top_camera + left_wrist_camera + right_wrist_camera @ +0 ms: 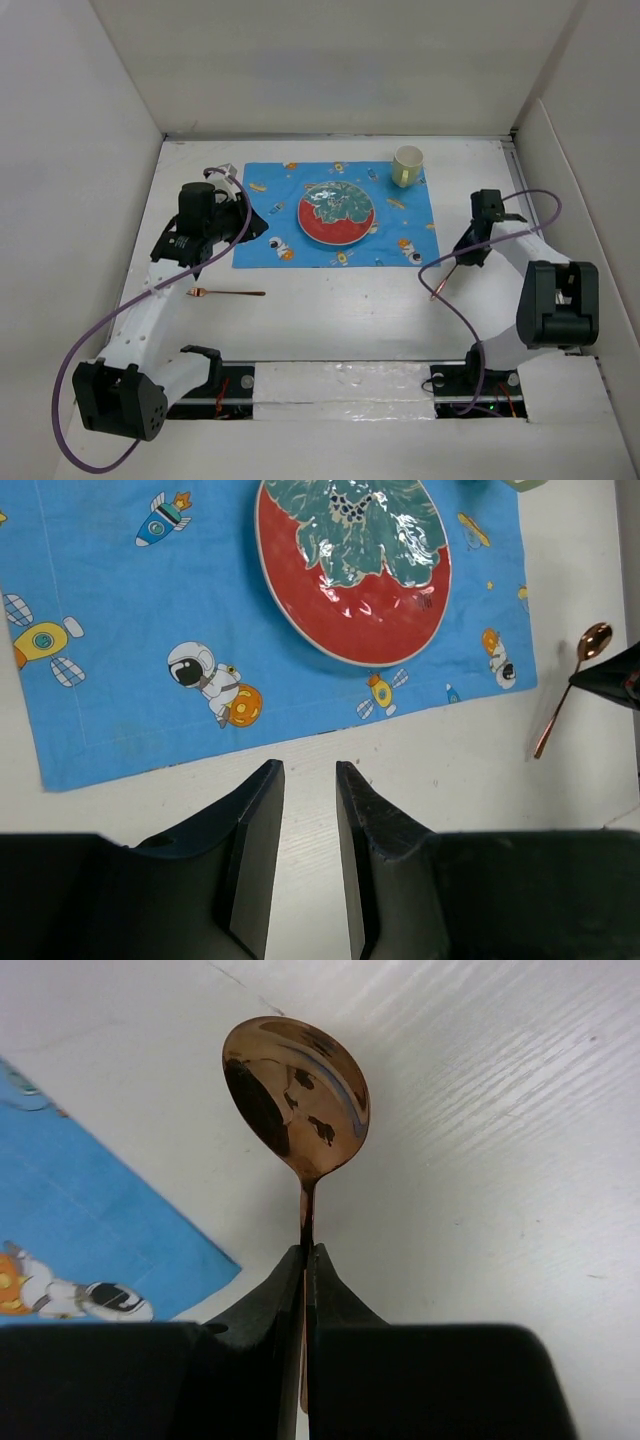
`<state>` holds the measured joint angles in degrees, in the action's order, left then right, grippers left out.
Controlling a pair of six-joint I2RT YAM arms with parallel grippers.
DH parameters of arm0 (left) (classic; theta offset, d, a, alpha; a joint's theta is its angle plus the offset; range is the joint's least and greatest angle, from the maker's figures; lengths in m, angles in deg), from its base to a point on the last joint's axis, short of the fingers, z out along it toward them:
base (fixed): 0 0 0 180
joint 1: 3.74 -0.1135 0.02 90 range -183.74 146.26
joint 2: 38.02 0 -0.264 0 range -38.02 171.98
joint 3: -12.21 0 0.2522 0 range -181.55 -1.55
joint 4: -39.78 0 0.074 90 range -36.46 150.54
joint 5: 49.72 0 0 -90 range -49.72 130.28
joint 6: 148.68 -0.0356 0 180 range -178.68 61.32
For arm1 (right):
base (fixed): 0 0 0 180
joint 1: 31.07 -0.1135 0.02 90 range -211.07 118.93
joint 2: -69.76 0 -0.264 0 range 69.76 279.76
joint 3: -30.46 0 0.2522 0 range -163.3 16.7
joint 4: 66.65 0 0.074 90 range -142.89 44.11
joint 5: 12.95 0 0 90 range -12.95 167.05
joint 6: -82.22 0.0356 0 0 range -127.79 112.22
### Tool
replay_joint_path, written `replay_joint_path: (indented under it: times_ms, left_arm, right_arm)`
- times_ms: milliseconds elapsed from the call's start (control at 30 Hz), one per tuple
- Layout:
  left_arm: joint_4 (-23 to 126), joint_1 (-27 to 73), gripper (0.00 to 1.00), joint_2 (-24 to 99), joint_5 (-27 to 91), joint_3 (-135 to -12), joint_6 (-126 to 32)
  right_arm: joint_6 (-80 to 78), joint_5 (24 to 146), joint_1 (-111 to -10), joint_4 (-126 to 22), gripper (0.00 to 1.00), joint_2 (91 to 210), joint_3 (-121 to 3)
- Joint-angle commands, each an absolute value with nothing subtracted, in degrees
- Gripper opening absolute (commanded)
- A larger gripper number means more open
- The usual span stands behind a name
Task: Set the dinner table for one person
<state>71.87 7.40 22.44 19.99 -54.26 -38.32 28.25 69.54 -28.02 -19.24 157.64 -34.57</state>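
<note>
Your right hand (307, 1253) hiding most of the handle of the copper spoon (297, 1090) between its fingers, red plate (350, 625) cut off by your left wrist view's top edge, slim copper fork on the desk (340, 315)

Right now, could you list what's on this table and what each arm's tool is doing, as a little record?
mat: blue cartoon cloth on the white table
plate: red and green, mid-mat
mug: pale, at the mat's far right corner
loose utensil: copper, flat on bare table, near side of the mat
left tool: open, empty, by the mat's left edge
right tool: shut on a copper spoon, right of the mat
</note>
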Motion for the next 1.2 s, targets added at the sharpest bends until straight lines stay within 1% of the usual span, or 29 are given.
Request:
replay_joint_path:
  times_ms: [0, 33, 100, 167, 200, 267, 300, 333, 467, 500, 567, 633, 800, 900, 967, 1167]
  left_arm:
    - [70.9, 7.2, 0.25, 21.4, 20.3, -55.4, -39.4]
    - [70.9, 7.2, 0.25, 21.7, 20.4, -55.6, -39.4]
    - [71.0, 7.2, 0.25, 22.1, 20.4, -55.9, -39.3]
    - [71.1, 7.2, 0.27, 22.7, 20.6, -56.4, -38.9]
    - [71.2, 7.2, 0.31, 22.9, 20.7, -56.6, -38.6]
    - [71.4, 7.2, 0.35, 23.1, 21.5, -57.0, -37.8]
    - [71.5, 7.2, 0.39, 23.3, 21.9, -57.2, -37.4]
    - [71.6, 7.2, 0.41, 23.3, 22.3, -57.6, -37.2]
    - [72.6, 7.2, 0.41, 22.1, 24.5, -57.7, -35.5]
    - [72.7, 7.2, 0.41, 21.9, 24.6, -57.7, -35.0]
    - [73.7, 7.2, 0.41, 21.2, 24.8, -57.8, -34.5]
    - [74.5, 7.2, 0.41, 20.2, 25.0, -57.8, -34.1]
    - [77.3, 7.2, 0.41, 17.7, 27.2, -57.1, -33.6]
    - [78.1, 7.2, 0.41, 16.3, 28.2, -56.4, -32.9]
    - [78.4, 7.2, 0.41, 15.9, 28.6, -56.0, -32.5]
    - [79.4, 7.2, 0.41, 16.5, 28.9, -57.3, -32.1]
  right_arm:
    - [24.9, 64.3, -31.7, -17.7, 0.00, 150.1, -41.8]
    - [22.8, 64.4, -33.2, -17.7, 0.00, 147.1, -45.1]
    - [20.6, 67.2, -37.7, -19.1, 0.00, 145.4, -48.6]
    - [18.4, 69.5, -40.8, -18.9, 0.00, 146.0, -54.3]
    - [17.7, 72.3, -43.6, -18.2, 0.00, 147.4, -56.5]
    - [16.1, 74.5, -46.3, -14.0, 0.00, 153.1, -64.2]
    - [15.4, 76.2, -47.7, -13.2, 0.00, 155.0, -66.4]
    - [14.2, 76.4, -50.3, -13.0, 0.00, 156.7, -68.4]
    - [11.9, 76.6, -52.1, -15.2, 0.00, 165.5, -75.0]
    - [11.2, 79.4, -52.1, -15.3, 0.00, 169.8, -77.8]
    - [10.0, 82.4, -51.0, -14.2, 0.00, 174.7, -81.5]
    - [8.4, 81.2, -51.0, -11.2, 0.00, 181.0, -87.3]
    - [7.6, 79.3, -49.2, -9.9, 0.00, 187.8, -91.3]
    - [7.5, 79.9, -48.6, -12.3, 0.00, 189.8, -89.5]
    - [7.2, 78.3, -48.6, -12.3, 0.00, 191.7, -89.5]
    - [7.7, 79.2, -48.6, -11.9, 0.00, 195.4, -89.1]
